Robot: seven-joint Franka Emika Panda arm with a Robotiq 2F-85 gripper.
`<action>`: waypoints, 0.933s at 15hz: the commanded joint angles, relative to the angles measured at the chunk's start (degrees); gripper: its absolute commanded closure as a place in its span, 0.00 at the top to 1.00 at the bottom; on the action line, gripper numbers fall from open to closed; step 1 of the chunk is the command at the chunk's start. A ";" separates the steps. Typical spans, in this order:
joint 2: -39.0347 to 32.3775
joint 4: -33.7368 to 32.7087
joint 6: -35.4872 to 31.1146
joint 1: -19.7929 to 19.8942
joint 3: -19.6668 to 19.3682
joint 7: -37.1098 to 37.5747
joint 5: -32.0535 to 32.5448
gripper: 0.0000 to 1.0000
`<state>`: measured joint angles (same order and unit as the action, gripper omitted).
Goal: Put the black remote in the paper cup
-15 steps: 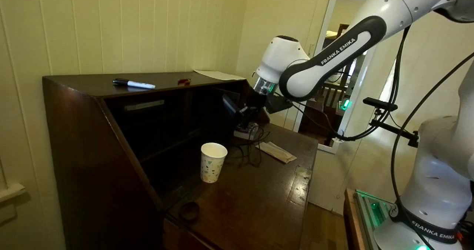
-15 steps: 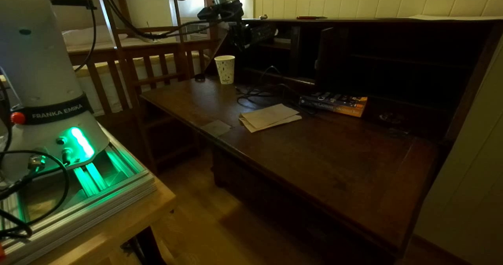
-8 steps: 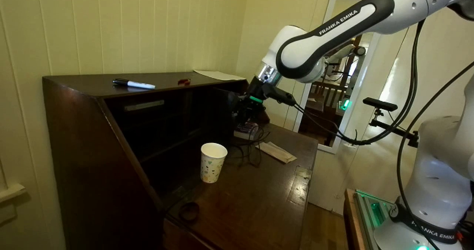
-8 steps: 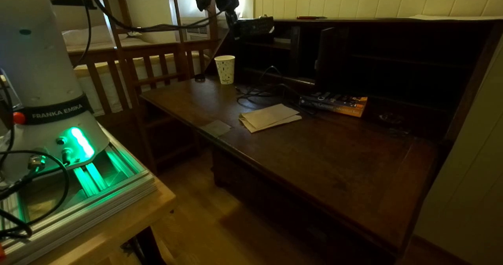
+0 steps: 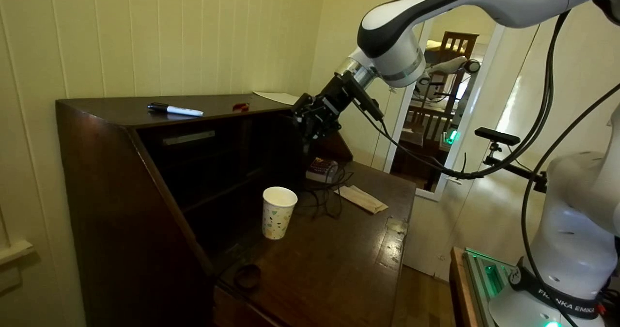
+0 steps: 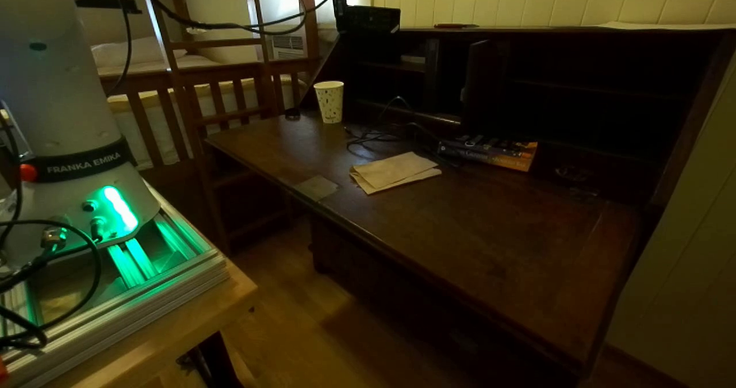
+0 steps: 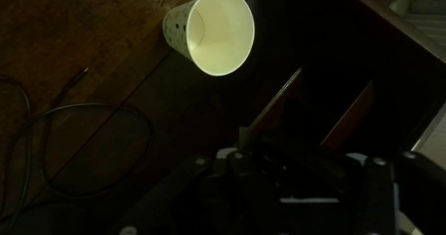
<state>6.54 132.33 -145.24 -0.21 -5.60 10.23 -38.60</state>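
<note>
White cup stands upright on desk. Hand hangs higher than cup, apart from it; it is partly open. Can't make out where remote is. Wires lie between cup and book. Dark ring near cup. Pen higher than cup.
</note>
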 commanded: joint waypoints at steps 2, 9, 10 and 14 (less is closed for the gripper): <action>-0.22 -0.38 0.19 0.86 0.89 0.09 0.03 0.32; -0.05 -2.78 7.48 -1.16 1.27 -10.62 -25.40 0.08; 0.95 -2.66 8.99 -1.08 1.54 -11.54 -28.37 0.08; 1.88 -3.19 15.99 -0.80 1.91 -15.55 -40.28 0.08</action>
<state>7.08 129.58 -134.12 -1.43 -3.93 -2.14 -70.92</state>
